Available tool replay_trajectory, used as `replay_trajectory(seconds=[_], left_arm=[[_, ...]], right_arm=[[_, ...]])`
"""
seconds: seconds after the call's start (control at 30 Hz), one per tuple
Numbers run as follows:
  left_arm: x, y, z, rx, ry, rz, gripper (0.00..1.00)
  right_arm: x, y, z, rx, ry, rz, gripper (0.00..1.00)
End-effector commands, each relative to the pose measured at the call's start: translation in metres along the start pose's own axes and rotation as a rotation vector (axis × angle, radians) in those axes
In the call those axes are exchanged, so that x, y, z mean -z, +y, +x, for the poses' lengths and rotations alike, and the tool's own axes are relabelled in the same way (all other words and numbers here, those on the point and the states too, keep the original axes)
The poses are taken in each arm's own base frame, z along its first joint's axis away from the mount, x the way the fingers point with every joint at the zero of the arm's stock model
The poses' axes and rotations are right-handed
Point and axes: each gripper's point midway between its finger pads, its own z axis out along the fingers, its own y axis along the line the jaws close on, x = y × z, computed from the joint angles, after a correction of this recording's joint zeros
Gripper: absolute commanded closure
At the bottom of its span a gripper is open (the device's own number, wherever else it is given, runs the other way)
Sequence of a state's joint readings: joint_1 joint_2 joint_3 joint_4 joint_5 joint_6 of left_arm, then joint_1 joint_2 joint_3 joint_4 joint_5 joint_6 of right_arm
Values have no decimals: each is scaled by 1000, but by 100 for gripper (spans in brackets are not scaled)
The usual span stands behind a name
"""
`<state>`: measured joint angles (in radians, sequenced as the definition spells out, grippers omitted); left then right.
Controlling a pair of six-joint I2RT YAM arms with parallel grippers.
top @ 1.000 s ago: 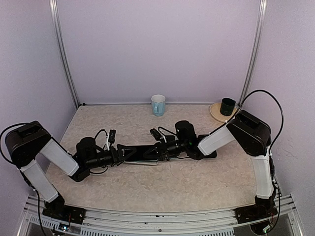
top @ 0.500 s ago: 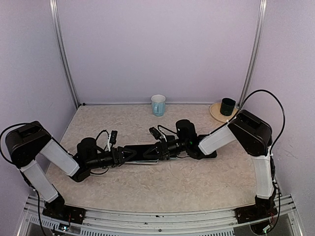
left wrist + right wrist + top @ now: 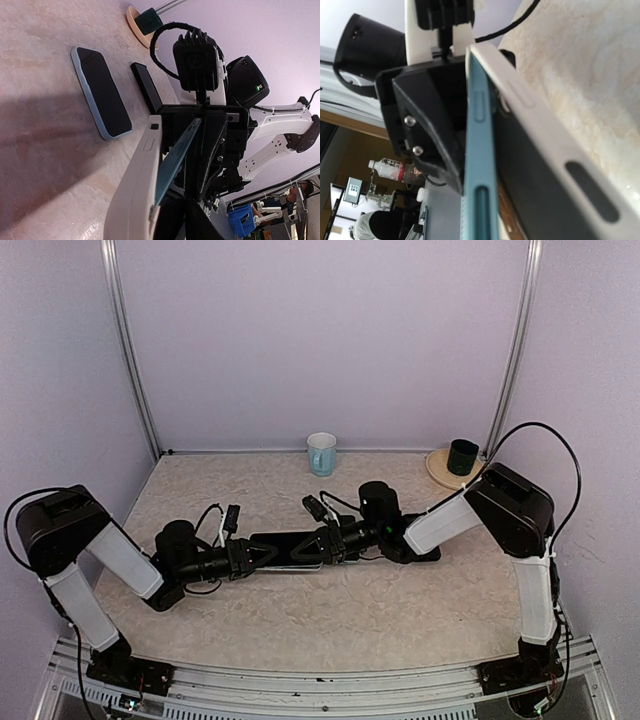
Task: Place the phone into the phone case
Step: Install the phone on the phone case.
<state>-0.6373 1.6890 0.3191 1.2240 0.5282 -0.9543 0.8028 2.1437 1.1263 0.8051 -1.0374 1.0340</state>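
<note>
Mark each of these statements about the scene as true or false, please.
1. The light blue ceramic mug stands upright near the back wall. True.
2. The dark green cup lies on its side. False: it stands upright on a round beige coaster.
3. The left gripper and right gripper face each other over the beige marbled table. True.
4. The black phone in a pale blue case leans against the mug. False: it lies flat on the table.

Lab test booth: lilac walls (image 3: 320, 340), aluminium frame posts (image 3: 133, 350).
</note>
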Motion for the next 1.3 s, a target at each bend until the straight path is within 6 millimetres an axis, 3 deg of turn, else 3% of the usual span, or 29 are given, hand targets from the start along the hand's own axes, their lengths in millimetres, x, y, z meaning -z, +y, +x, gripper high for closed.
replay_trajectory(seconds=[0.0, 0.63, 1.27], left_arm=[[-1, -53, -2, -98, 11, 215, 70], [2, -61, 6, -80, 42, 283, 82], [1, -59, 6, -87, 46, 273, 94]], right_arm=[[-2, 11, -3, 34, -22, -7, 100], [1, 15, -3, 60, -6, -26, 100], [12, 24, -6, 67, -11, -12, 84]])
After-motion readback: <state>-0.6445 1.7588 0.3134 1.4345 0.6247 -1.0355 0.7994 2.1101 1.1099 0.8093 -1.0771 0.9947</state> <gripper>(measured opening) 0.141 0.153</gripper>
